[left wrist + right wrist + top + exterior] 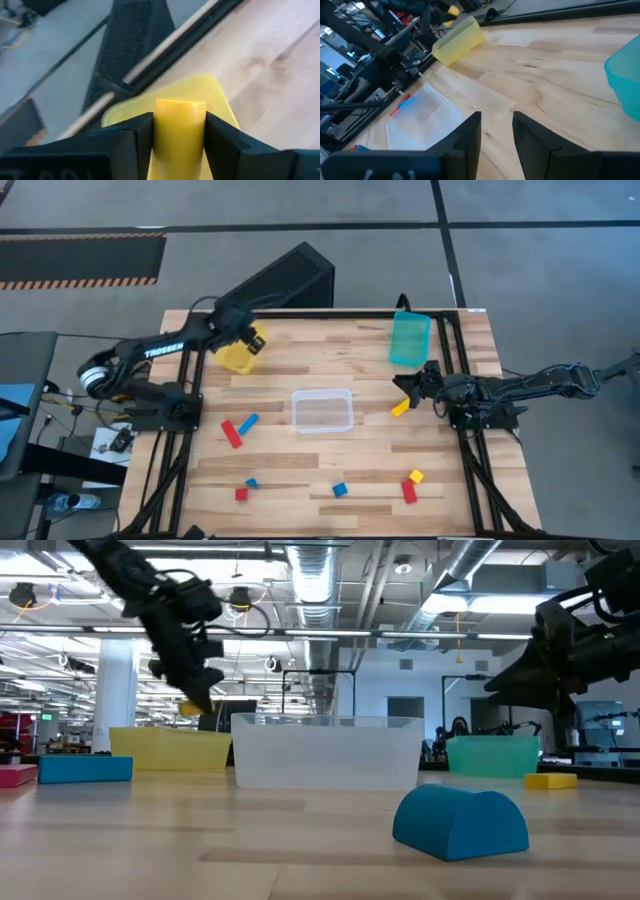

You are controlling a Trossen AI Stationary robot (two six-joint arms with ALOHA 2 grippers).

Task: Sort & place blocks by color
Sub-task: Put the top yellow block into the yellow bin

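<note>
We judge the sorting barely begun: our left claw [179, 145] grips a yellow block [180, 130] above the yellow bin [237, 356]; the right claw [496, 131] waits open, blocks [232, 433] scattered across the table [300, 480].

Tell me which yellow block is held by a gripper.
The yellow block clamped in the left gripper, above the yellow bin. The other two yellow blocks lie on the table.
</note>
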